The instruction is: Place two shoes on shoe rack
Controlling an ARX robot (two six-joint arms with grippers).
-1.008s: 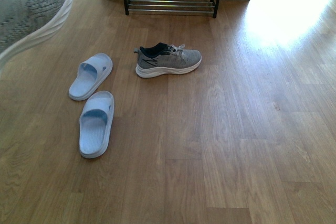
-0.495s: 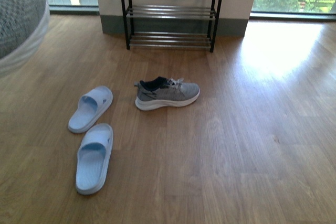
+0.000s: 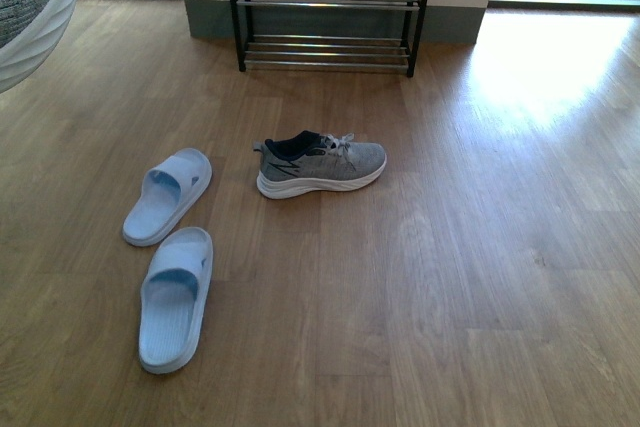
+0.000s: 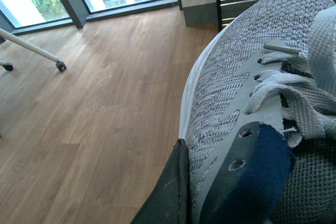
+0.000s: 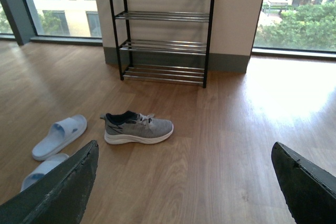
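Clearly 1 sneaker (image 4: 236, 66) sits pinched within left claw (image 4: 210, 203).

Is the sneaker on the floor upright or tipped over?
Upright. The sneaker rests flat on its white sole on the floor, with its opening facing up, in both the front and right wrist views.

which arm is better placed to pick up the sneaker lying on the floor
Right. The right gripper is open and empty, with the floor sneaker ahead in its wrist view. The left gripper is shut on the held sneaker, so it is occupied.
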